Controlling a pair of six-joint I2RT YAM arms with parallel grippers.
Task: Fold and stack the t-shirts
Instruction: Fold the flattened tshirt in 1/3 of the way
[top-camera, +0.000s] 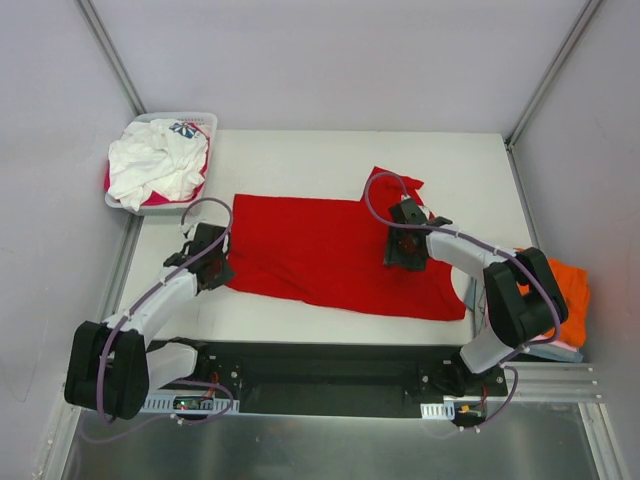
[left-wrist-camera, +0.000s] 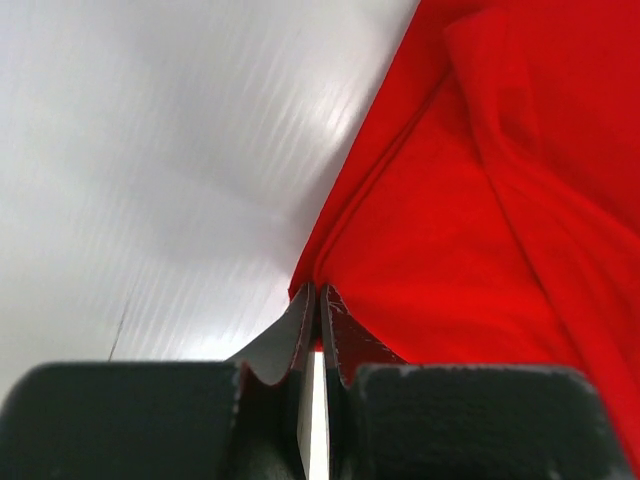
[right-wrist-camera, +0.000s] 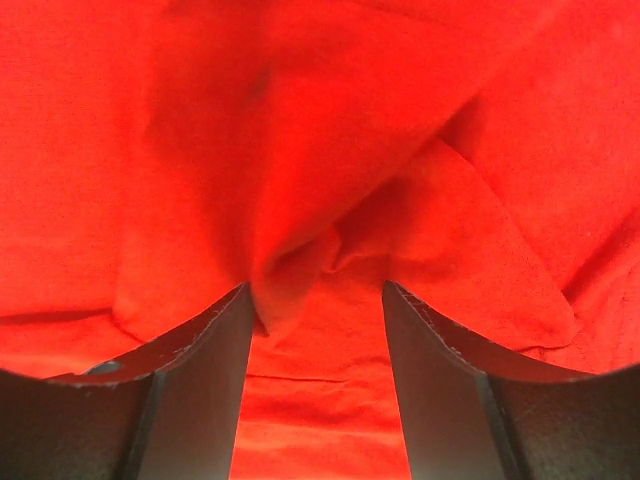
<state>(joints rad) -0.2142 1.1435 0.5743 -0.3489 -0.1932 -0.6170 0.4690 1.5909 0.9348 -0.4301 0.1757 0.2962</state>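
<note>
**White table (top-camera: 300, 150), red shirt (top-camera: 320, 250) spread across it**

Smooth, softly creased cloth covers the middle. At the far left corner, a slotted plastic basket (top-camera: 150, 207) holds a crumpled white shirt (top-camera: 150, 165). An orange shirt (top-camera: 572, 285) lies at the right edge. The left claw (left-wrist-camera: 316, 290) is pinched on the red shirt's left edge, clear only in its wrist view. The right claw (right-wrist-camera: 315, 290) gapes over a raised pucker, gripping nothing.

White slotted basket (top-camera: 207, 122) — far-left corner of white table (top-camera: 300, 160).
</note>
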